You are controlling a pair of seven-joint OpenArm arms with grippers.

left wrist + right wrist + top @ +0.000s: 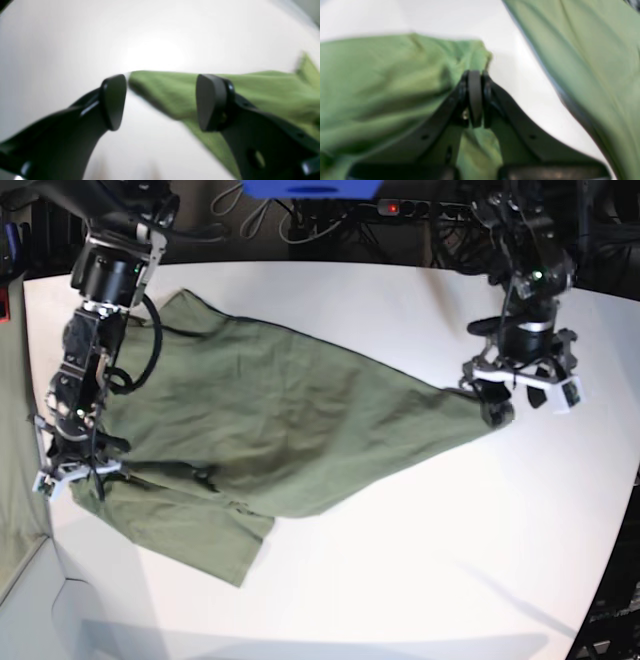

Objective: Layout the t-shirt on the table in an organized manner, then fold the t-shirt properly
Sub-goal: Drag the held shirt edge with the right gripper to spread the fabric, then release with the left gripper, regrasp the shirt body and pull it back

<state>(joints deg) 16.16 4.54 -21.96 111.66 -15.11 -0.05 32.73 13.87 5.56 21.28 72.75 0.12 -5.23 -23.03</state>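
The base view looks steeply down on the whole tabletop [400,560] from above. Each wrist view sits close behind its own tool, facing past it. All three share the t-shirt [270,420].

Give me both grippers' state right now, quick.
Left gripper: open, holding nothing, at a corner of the t-shirt.
Right gripper: shut, pinching t-shirt fabric.

A plain olive-green is shown by the t-shirt [270,420], with no print or pattern seen on it. The table [420,560] is seen as smooth matte white. Black is worn by both grippers, the left gripper [160,102] and the right gripper [475,97]; blue is glimpsed at twelve o'clock.
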